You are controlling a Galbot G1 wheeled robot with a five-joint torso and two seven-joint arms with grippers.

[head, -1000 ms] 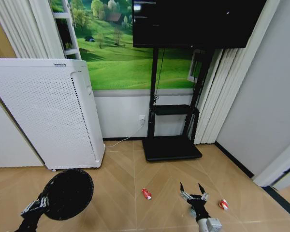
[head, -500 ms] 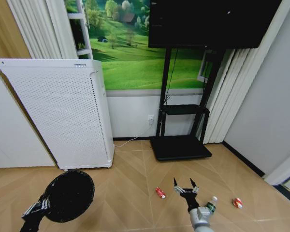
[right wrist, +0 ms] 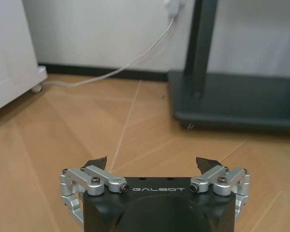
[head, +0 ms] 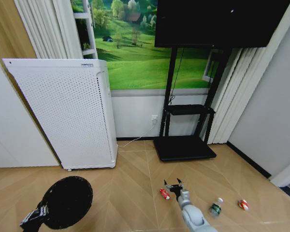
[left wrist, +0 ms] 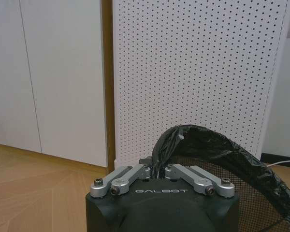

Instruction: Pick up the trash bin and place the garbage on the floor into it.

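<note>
Head view: bin held on the left, right gripper reaching low over the litter, nothing picked yet.

Largest first: white perforated appliance (head: 67, 113) stands against the wall, TV stand (head: 184, 147) to its right, herringbone floor (head: 130, 193) in front. Black mesh trash bin (head: 66, 202) hangs at lower left with its liner rim pinched in the left gripper (left wrist: 157, 173), jaws closed on it. Right gripper (head: 174, 185) has fingers spread wide, empty, just beside the red crushed can (head: 164, 194). Clear bottle with green label (head: 215, 208) and the red-and-white scrap (head: 242, 204) lie further right, apart from each other. Risks: the can is crushed and low, so fingertips could scrape the parquet or knock it away; the thin rim grip could let the bin swing or slip while the base moves.
</note>
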